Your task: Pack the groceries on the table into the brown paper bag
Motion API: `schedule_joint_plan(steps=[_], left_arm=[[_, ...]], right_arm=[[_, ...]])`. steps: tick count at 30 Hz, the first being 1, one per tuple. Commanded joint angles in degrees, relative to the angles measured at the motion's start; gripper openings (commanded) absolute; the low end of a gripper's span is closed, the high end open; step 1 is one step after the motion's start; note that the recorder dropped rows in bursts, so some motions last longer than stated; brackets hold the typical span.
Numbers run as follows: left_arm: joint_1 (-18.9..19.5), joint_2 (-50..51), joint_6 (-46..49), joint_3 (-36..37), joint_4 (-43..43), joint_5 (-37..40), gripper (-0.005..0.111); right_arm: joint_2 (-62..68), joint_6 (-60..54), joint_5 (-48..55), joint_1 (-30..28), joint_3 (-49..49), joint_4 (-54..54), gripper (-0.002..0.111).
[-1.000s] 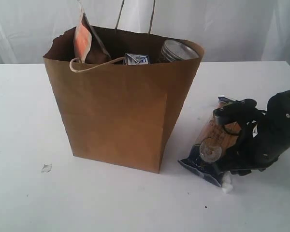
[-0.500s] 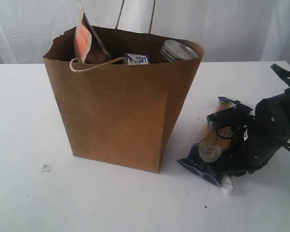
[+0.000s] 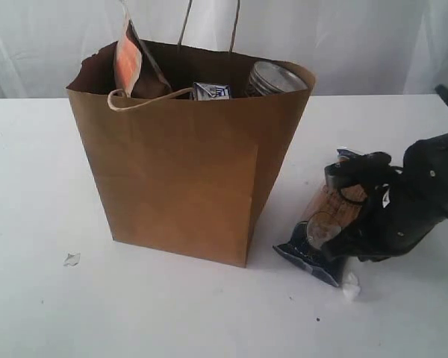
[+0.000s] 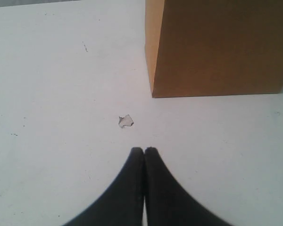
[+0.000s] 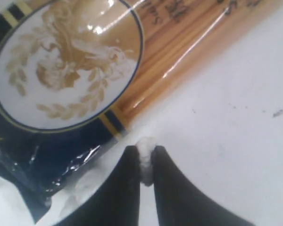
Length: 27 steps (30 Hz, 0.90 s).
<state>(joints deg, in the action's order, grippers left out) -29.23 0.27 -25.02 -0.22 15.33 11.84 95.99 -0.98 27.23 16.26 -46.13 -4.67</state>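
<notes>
Item inspected: long clear-film spaghetti packet [image 3: 322, 224] with a dark blue end and a gold-and-white oval emblem.
Location: it lies flat on the large plain white tabletop [image 3: 172, 321], just beside the tall brown kraft paper bag [image 3: 187, 171] and outside it.
Handling, my judgement: light for its length. The strands make it stiff lengthwise but brittle, so bending would snap them. The glossy film looks slippery.
Where to hold, my judgement: across the strand bundle near mid-length. The loose film end would let the packet swing.
My right gripper [image 5: 145, 155]: fingers all but together, pinching a small white lump at the packet's dark edge. I cannot tell whether it is part of the film.
My left gripper [image 4: 144, 150]: fingers pressed together on nothing, over bare tabletop near the bag's corner.
Bag material: matte creased paper, upright with an open mouth and twisted cord handles. I judge its walls would give if nudged.
Table surface: smooth, matte, hard.
</notes>
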Motion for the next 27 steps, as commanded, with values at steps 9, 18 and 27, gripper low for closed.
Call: schedule_joint_plan(steps=[9,18,27], left_arm=[[-0.1,-0.3,-0.5,0.2,0.2,0.3,0.001],[-0.1,-0.3,-0.5,0.2,0.2,0.3,0.001],[-0.1,-0.3,-0.5,0.2,0.2,0.3,0.001]], right_arm=[[-23.8,2.7,5.7,-0.3,0.2,2.2,0.000],[-36.7,2.5,5.1,-0.3,-2.6,2.5,0.000],[-35.6,0.1,5.6,5.8,-12.6,4.3,0.000]])
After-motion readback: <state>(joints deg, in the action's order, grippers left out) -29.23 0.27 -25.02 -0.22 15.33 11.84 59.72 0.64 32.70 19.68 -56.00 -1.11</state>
